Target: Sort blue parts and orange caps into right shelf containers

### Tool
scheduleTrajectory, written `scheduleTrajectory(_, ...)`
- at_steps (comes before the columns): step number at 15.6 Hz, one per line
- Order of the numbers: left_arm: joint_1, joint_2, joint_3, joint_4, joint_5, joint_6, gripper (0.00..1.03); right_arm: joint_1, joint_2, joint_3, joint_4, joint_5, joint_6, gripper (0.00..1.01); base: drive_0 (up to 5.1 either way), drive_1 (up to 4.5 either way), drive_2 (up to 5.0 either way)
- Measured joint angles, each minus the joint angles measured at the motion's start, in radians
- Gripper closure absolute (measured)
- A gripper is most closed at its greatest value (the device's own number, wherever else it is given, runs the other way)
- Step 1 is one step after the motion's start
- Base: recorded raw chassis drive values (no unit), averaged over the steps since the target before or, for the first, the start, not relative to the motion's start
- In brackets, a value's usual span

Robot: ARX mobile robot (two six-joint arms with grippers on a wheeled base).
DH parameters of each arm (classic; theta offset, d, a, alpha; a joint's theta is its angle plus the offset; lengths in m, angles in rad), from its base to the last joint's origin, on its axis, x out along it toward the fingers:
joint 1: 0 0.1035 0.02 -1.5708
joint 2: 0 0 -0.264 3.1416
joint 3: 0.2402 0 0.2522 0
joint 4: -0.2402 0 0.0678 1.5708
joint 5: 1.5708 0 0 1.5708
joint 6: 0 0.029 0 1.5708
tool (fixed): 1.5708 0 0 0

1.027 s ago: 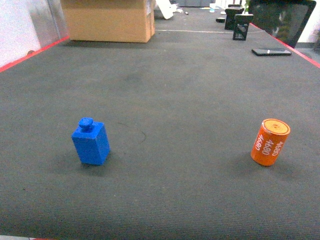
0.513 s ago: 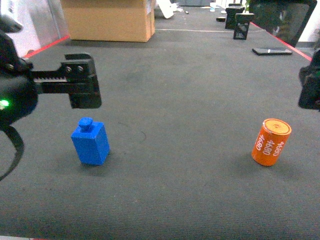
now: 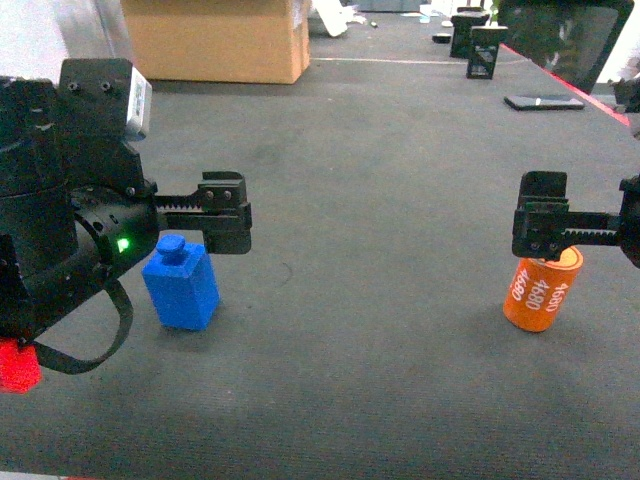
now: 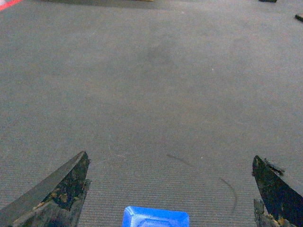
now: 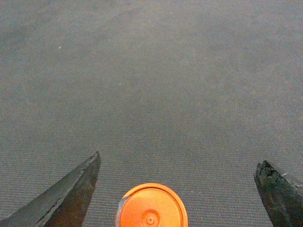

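Note:
A blue part (image 3: 182,287), a block with a round knob on top, stands on the dark mat at the left. My left gripper (image 3: 226,212) hovers just above it, open. In the left wrist view its top (image 4: 155,216) shows at the bottom edge, between my left gripper's (image 4: 170,161) wide-apart fingers. An orange can (image 3: 540,291) with white print stands at the right. My right gripper (image 3: 541,228) hangs open directly over it. The right wrist view shows its round top (image 5: 151,206) low between my right gripper's (image 5: 179,163) fingers. The right shelf containers are out of view.
A cardboard box (image 3: 220,40) stands at the back left. At the back right lie a black phone (image 3: 543,103) and small black stands (image 3: 485,50). Red stripes (image 3: 60,108) mark the mat's side edges. A red object (image 3: 15,365) shows under my left arm.
Both arms have come in from the sides. The left gripper moved right and down to the blue part; the right gripper moved left to above the orange can. Neither object has moved.

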Motion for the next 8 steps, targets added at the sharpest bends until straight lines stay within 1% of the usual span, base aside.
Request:
scheduleTrajectory(4,0.015,0.074,0.018,0.004,0.009,0.001,0.05,0.000,0.068,0.017,0.010,-0.004,0.006,0.03,0.0,0.00,0.0)
scheduleTrajectory(5,0.015,0.128,0.022,0.005,0.027,0.000,0.05,0.000,0.106,0.017,0.022,-0.003,0.014,0.03,0.0,0.00,0.0)
scheduleTrajectory(8,0.015,0.171,0.033,0.006,0.027,0.002,0.05,0.000,0.152,0.018,0.033,-0.003,0.023,0.03,0.0,0.00,0.0)
